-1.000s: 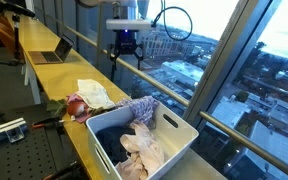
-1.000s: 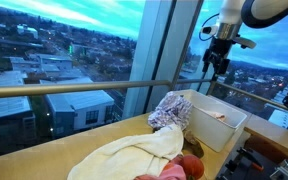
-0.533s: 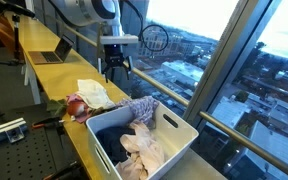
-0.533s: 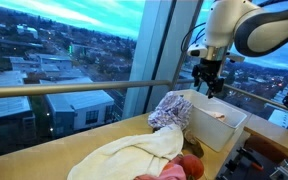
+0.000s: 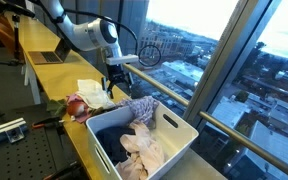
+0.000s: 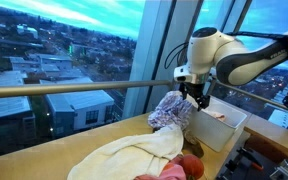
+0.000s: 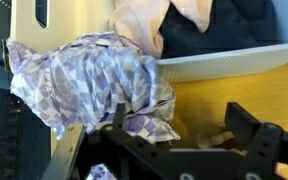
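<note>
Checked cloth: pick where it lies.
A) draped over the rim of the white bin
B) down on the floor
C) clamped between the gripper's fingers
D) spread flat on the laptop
A: in an exterior view the checked cloth hangs over the rim of the white bin. The gripper hovers just above it with its jaws open and holds nothing.

A long yellow wooden counter (image 5: pixel 49 78) ran beside the window. On it sat a white bin (image 5: pixel 179 135) with a checked cloth (image 5: pixel 136 108) bunched against its end. Just beyond lay a cream cloth (image 5: pixel 92 92) and a red cloth (image 5: pixel 76 107), with a laptop (image 5: pixel 52 52) farther along.
</note>
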